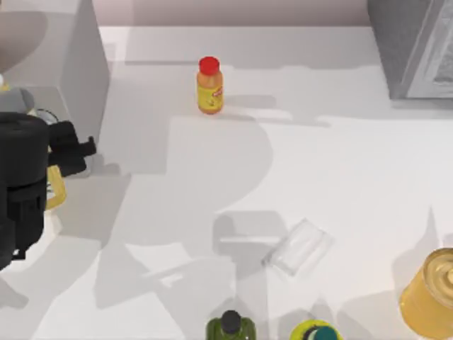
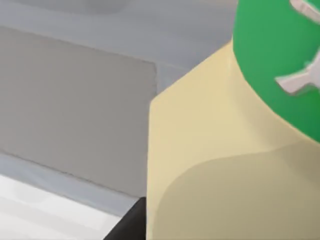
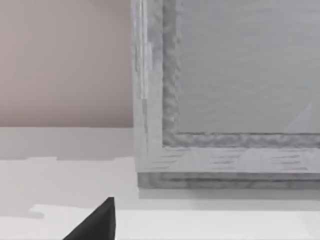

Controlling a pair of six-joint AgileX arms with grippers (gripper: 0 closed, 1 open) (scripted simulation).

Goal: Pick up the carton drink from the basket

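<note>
At the table's left edge, the left hand (image 1: 60, 166) meets the pale-yellow carton drink (image 2: 215, 175); grip unclear.

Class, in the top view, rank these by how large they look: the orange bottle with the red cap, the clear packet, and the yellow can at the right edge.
1. yellow can, though cut off by the frame
2. clear packet
3. orange bottle

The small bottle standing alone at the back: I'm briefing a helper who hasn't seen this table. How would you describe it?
On the white table, look toward the far edge, left of centre. The small bottle stands upright there by itself: orange-yellow body, red cap and red-marked label, well apart from the containers along the near edge.
</note>
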